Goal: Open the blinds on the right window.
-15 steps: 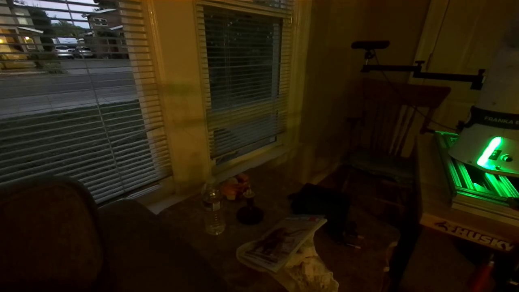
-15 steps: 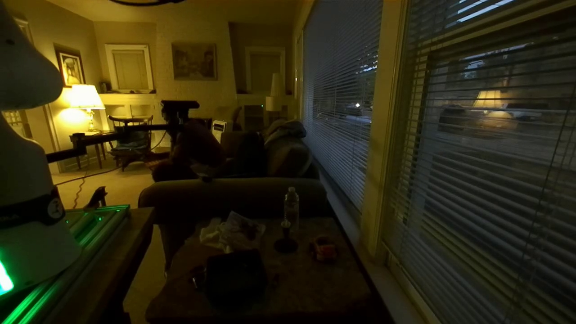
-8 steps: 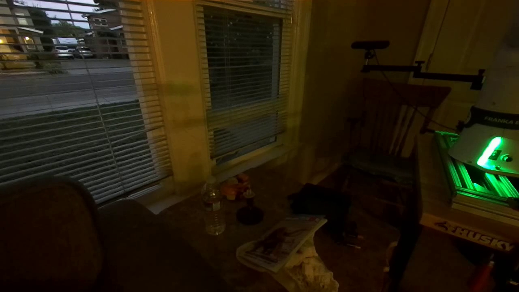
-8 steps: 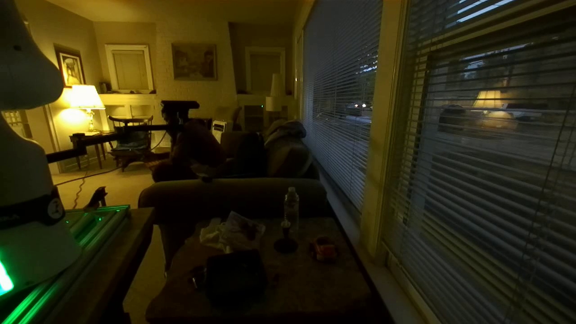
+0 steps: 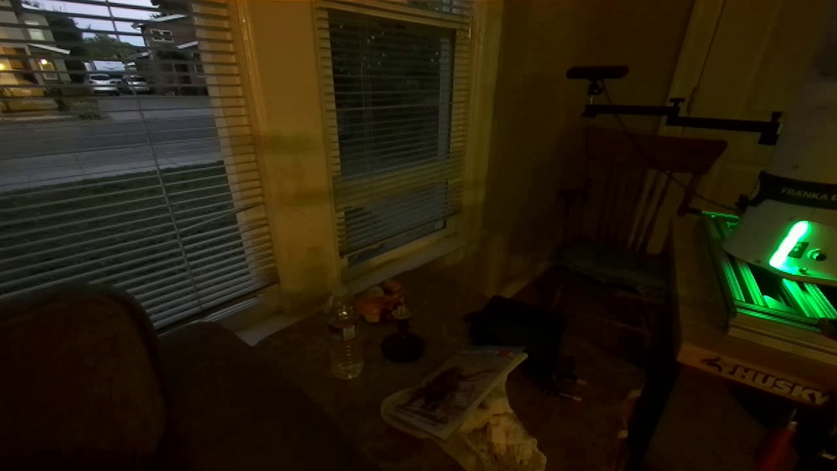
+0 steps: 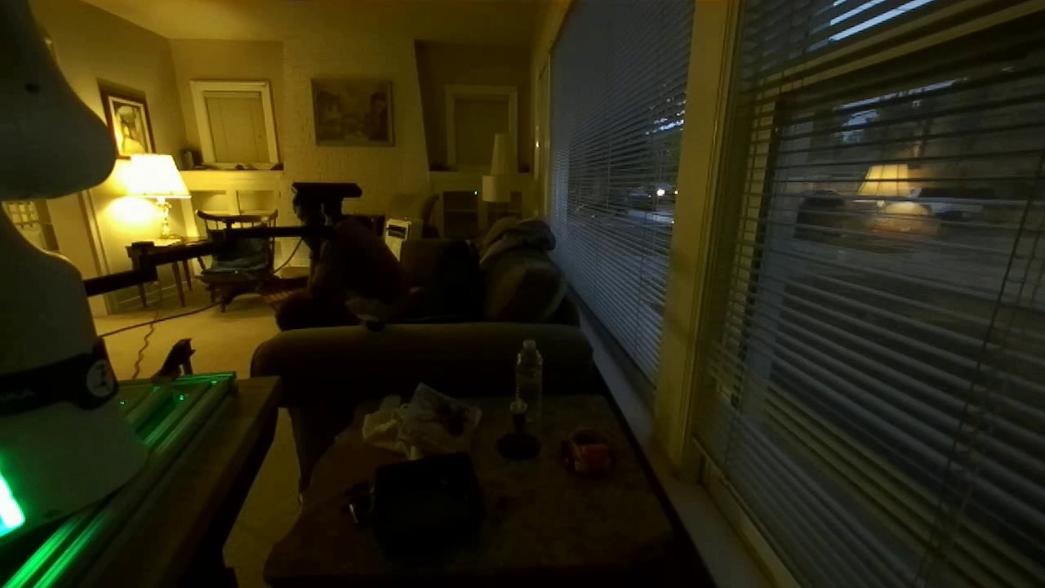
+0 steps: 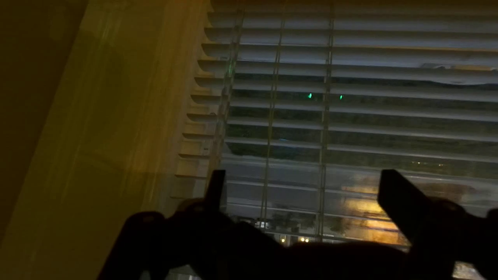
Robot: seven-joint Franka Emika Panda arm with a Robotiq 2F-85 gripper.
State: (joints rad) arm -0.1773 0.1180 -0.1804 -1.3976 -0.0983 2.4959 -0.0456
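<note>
The blinds (image 5: 392, 150) hang lowered over the right window (image 5: 480, 118), thin pale slats tilted so that dark glass shows between them. In an exterior view the same blinds (image 6: 882, 343) fill the right side. Close up in the wrist view, the slats (image 7: 389, 93) are crossed by thin cords (image 7: 272, 105), and a translucent upright strip (image 7: 225, 105) hangs near their left end. My gripper (image 7: 303, 173) is a dark outline before the slats, fingers wide apart. Nothing is held between them; the left fingertip overlaps the strip's lower end in view. Contact cannot be judged. Neither exterior view shows the gripper.
Below the window, a side table (image 6: 571, 523) bears a bottle (image 5: 345, 340), a candle holder (image 5: 403, 343), an orange toy (image 5: 379, 301), a magazine (image 5: 458, 386) and a dark box (image 6: 429, 498). A sofa (image 6: 424, 351) and wooden chair (image 5: 654, 157) stand nearby. The window frame (image 7: 116, 116) borders the slats.
In an exterior view, the arm's visible link has turned slightly, and a dark curved piece at the top edge has left the picture. The blinds look unchanged.
</note>
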